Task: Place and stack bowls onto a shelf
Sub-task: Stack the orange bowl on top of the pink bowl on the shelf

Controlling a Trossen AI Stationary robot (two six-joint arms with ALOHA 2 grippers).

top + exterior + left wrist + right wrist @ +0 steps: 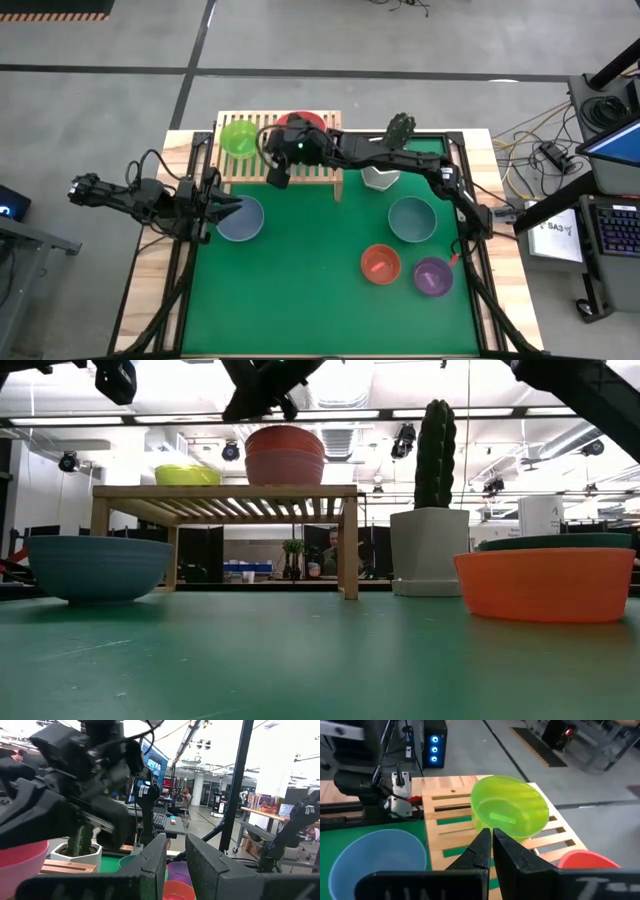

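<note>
Light, stiff plastic by the look of them, thin-walled and smooth, so probably slippery under a pinch; best taken at the rim, one finger inside and one outside, and set down gently so a stack stays nested.

On the shelf (278, 165): a lime green bowl (239, 138) at one end, and beside it a coral-red bowl (285, 440) nested in a pink bowl (286, 467), two high. Off the shelf, on the green mat (300, 290) of the bench: a blue-grey bowl (240, 219), a teal bowl (412, 219), a red-orange bowl (380, 264) and a purple bowl (432, 276). Seven bowls counted; possibly another hidden under the arm. Also one white cactus pot (381, 178), not for stacking.

Right pincer (491, 840) above the shelf, just beside the lime green bowl, fingers closed together and empty. Left pincer (175, 862) high over the mat's edge, not touching the blue-grey bowl, fingers slightly parted, nothing between them.
</note>
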